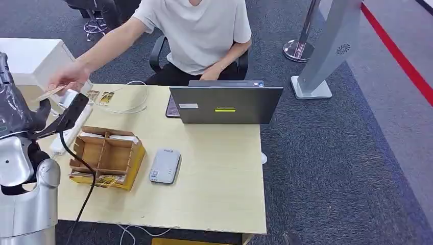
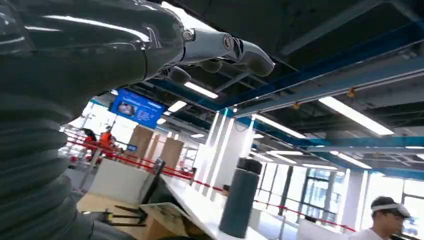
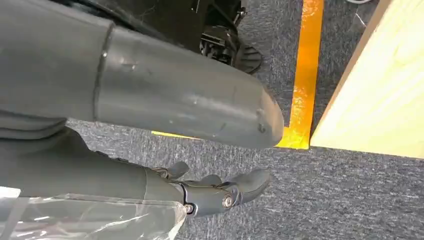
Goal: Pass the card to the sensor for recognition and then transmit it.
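The wooden table (image 1: pixel 214 173) carried a laptop (image 1: pixel 224 103), a compartmented wooden box (image 1: pixel 106 157) and a grey card sensor (image 1: pixel 165 166). The left hand (image 1: pixel 71 109) was raised, fingers apart and empty; the right hand (image 3: pixel 215 192) hung loosely open. A person's hand (image 1: pixel 69 76) pinched the card (image 1: pixel 50 93) beside it: thin, light, stiff, probably slick, best pinched by its free edge.

The card (image 1: pixel 49 93) is thin, tan and flat, held nearly level above the worktop's (image 1: pixel 214 168) far left corner, pinched at its far end in a person's hand (image 1: pixel 69 76). The sensor (image 1: pixel 165 166) is a small grey rounded slab lying flat on the worktop, just beside a wooden compartment box (image 1: pixel 106 155).
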Robot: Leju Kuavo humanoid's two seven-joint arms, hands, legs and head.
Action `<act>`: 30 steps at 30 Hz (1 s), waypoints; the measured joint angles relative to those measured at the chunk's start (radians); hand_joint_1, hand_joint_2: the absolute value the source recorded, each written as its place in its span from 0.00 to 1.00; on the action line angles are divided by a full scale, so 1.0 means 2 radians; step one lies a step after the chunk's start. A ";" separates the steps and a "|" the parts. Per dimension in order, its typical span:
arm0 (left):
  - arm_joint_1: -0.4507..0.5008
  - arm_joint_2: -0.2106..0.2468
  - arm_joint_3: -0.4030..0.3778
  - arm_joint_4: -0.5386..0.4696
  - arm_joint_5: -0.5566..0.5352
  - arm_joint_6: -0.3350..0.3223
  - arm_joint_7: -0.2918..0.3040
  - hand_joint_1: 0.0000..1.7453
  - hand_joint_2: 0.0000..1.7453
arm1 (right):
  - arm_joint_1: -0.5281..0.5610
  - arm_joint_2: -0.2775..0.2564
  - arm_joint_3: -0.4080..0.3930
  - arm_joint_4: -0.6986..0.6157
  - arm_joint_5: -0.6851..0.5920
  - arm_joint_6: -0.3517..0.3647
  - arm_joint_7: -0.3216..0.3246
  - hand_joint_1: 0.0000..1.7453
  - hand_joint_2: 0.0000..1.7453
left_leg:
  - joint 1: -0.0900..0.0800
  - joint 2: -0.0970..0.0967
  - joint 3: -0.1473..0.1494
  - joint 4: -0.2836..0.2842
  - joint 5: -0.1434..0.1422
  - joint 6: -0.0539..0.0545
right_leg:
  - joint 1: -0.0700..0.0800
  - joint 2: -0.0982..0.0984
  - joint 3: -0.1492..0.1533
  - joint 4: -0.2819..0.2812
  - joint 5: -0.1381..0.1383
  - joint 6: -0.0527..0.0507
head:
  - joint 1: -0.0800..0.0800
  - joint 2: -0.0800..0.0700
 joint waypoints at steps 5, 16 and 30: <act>-0.014 0.023 -0.036 0.015 -0.006 0.003 0.012 0.00 1.00 | 0.002 0.004 0.002 -0.003 0.004 0.000 -0.001 0.00 0.00 | 0.000 0.000 0.000 0.000 0.000 0.000 | 0.000 0.000 0.000 0.000 0.000 0.000 | 0.000 0.000; -0.018 0.042 -0.071 0.033 -0.007 0.015 0.016 0.00 1.00 | 0.006 0.008 0.005 -0.008 0.006 0.000 -0.001 0.00 0.00 | 0.000 0.000 0.000 0.000 0.000 0.000 | 0.000 0.000 0.000 0.000 0.000 0.000 | 0.000 0.000; -0.026 0.040 -0.082 0.044 -0.007 0.013 0.008 1.00 1.00 | 0.011 0.008 0.006 -0.010 0.006 -0.002 -0.004 0.00 0.00 | 0.000 0.000 0.000 0.000 0.000 0.000 | 0.000 0.000 0.000 0.000 0.000 0.000 | 0.000 0.000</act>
